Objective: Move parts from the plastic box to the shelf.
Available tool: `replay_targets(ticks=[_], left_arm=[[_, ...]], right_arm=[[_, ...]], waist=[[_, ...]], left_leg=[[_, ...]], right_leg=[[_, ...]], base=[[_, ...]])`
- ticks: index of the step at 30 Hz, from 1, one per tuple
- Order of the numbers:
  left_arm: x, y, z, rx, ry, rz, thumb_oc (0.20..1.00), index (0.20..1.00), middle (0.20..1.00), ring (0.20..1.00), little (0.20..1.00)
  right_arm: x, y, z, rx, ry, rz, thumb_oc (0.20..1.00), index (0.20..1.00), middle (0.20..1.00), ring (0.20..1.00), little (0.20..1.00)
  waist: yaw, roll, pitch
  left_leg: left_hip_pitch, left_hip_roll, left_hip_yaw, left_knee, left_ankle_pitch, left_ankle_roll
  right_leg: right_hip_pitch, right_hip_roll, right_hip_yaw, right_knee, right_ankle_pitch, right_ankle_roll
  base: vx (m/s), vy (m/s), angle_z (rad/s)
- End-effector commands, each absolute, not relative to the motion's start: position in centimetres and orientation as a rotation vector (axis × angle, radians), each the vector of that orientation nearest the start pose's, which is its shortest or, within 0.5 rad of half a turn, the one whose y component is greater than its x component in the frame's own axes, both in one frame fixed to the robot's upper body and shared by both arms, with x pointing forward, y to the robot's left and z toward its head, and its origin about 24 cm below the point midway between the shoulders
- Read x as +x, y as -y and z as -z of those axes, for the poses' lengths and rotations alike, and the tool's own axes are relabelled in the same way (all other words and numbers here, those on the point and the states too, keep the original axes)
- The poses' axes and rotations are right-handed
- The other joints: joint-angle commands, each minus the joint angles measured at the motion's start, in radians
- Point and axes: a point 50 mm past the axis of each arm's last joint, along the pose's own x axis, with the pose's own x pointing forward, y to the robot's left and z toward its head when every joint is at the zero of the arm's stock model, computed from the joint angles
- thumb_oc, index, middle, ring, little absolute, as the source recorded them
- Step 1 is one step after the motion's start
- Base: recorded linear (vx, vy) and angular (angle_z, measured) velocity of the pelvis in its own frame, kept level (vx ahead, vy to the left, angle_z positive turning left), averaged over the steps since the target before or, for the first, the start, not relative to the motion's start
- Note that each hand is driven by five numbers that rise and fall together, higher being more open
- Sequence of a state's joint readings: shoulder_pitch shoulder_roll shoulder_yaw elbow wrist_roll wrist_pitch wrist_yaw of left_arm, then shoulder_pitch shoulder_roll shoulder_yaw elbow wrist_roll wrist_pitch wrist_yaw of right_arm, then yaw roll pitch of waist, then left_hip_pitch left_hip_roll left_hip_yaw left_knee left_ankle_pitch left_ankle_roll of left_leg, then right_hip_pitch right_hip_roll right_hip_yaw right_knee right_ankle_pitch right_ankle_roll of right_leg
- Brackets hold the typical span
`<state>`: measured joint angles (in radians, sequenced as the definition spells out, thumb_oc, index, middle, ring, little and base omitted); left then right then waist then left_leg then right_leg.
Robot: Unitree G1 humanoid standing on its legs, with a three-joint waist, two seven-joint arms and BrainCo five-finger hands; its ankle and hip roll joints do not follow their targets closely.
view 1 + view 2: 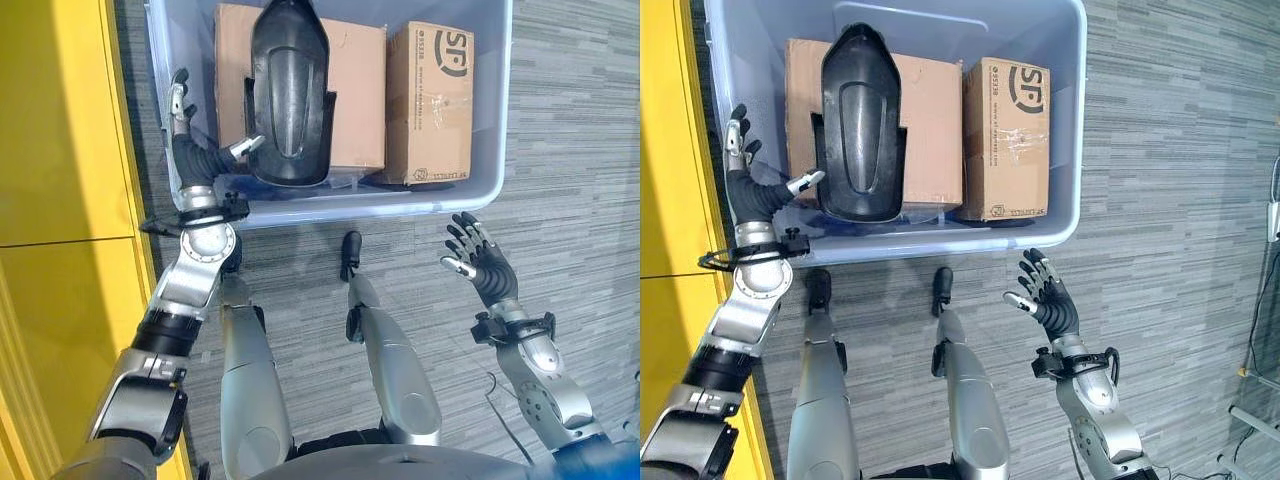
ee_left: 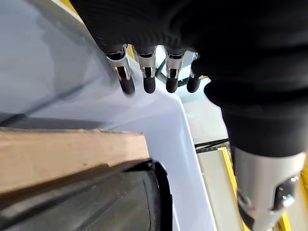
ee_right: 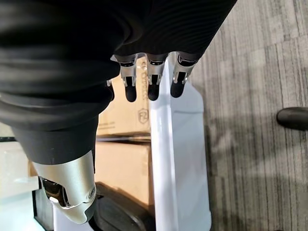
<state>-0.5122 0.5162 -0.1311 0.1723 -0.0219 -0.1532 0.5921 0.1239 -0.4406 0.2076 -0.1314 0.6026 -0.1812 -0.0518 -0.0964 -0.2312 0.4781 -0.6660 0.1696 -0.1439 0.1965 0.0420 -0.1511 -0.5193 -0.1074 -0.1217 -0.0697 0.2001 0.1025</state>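
Inside the plastic box point(image 1: 470, 190) at nine o'clock, my spread, empty left hand point(image 1: 190, 150) could jam against the black part point(image 1: 288, 100).

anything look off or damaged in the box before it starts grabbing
Nothing looks spilled or damaged. The black part lies on top of the larger cardboard box, not on the plastic box floor. The left hand is inside, open; the right hand hovers open outside.
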Motion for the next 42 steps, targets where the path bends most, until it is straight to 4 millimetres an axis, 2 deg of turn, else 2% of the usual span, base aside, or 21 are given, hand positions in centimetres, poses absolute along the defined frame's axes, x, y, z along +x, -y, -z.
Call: replay_targets(ticks=[1,2,3,4,5,9,19,28,42], left_arm=[[32.3,-22.5,-20.9,0.278,0.668,-0.453,1.000,1.000,1.000,1.000,1.000],[32.6,-22.4,-21.0,0.258,0.661,-0.450,1.000,1.000,1.000,1.000,1.000],[32.8,-22.4,-21.3,0.234,0.664,-0.440,1.000,1.000,1.000,1.000,1.000],[33.1,-22.3,-21.7,0.174,0.663,-0.429,1.000,1.000,1.000,1.000,1.000],[33.4,-22.4,-22.2,0.154,0.665,-0.426,1.000,1.000,1.000,1.000,1.000],[33.9,-22.5,-22.7,0.096,0.653,-0.408,1.000,1.000,1.000,1.000,1.000],[36.1,-23.8,-22.4,-0.002,0.522,-0.428,1.000,1.000,1.000,1.000,1.000],[37.1,-23.7,-21.6,0.128,0.444,-0.421,1.000,1.000,1.000,1.000,1.000],[37.9,-23.3,-23.4,0.263,0.452,-0.396,1.000,1.000,1.000,1.000,1.000]], right_arm=[[22.2,19.4,-7.4,0.175,0.162,-0.099,1.000,1.000,1.000,1.000,1.000],[22.2,19.3,-7.3,0.172,0.155,-0.102,1.000,1.000,1.000,1.000,1.000],[22.2,19.3,-7.4,0.173,0.158,-0.099,1.000,1.000,1.000,1.000,1.000],[22.1,19.3,-7.3,0.173,0.151,-0.101,1.000,1.000,1.000,1.000,1.000],[22.0,19.4,-7.2,0.170,0.141,-0.101,1.000,1.000,1.000,1.000,1.000],[22.0,19.4,-7.1,0.171,0.133,-0.102,1.000,1.000,1.000,1.000,1.000],[22.0,19.2,-6.9,0.164,0.106,-0.113,1.000,1.000,1.000,1.000,1.000],[21.9,19.6,-7.1,0.155,0.105,-0.113,1.000,1.000,1.000,1.000,1.000],[21.9,20.0,-7.2,0.138,0.103,-0.116,1.000,1.000,1.000,1.000,1.000]], waist=[[0.002,-0.028,0.013],[-0.002,-0.028,0.006],[-0.002,-0.029,0.012],[-0.007,-0.029,0.011],[-0.009,-0.027,0.007],[-0.016,-0.027,0.008],[-0.035,-0.032,0.016],[-0.039,-0.032,0.024],[-0.046,-0.030,0.030]], left_leg=[[0.004,-0.015,0.041,0.031,-0.049,0.064],[0.016,-0.009,0.040,0.030,-0.076,0.058],[0.003,-0.014,0.041,0.032,-0.048,0.065],[0.002,-0.015,0.042,0.031,-0.048,0.065],[0.011,-0.009,0.040,0.037,-0.078,0.059],[0.005,-0.010,0.037,0.044,-0.079,0.060],[-0.015,-0.008,0.037,0.063,-0.078,0.060],[-0.030,-0.011,0.037,0.079,-0.080,0.063],[-0.038,-0.015,0.038,0.087,-0.081,0.066]], right_leg=[[0.135,-0.082,-0.023,0.137,-0.221,0.063],[0.144,-0.078,-0.019,0.137,-0.239,0.065],[0.132,-0.082,-0.023,0.139,-0.220,0.063],[0.131,-0.081,-0.022,0.139,-0.219,0.064],[0.140,-0.074,-0.017,0.141,-0.238,0.065],[0.134,-0.075,-0.017,0.147,-0.239,0.065],[0.115,-0.070,-0.008,0.162,-0.239,0.065],[0.102,-0.069,-0.006,0.173,-0.245,0.061],[0.093,-0.070,-0.002,0.178,-0.244,0.061]], base=[[0.08,-0.015,0.00],[0.00,0.000,0.00],[0.00,0.000,0.00],[0.00,0.000,0.00],[0.09,-0.013,0.02],[0.02,-0.003,0.00],[0.00,0.000,0.00],[0.00,0.000,0.00],[0.00,0.000,0.00]])
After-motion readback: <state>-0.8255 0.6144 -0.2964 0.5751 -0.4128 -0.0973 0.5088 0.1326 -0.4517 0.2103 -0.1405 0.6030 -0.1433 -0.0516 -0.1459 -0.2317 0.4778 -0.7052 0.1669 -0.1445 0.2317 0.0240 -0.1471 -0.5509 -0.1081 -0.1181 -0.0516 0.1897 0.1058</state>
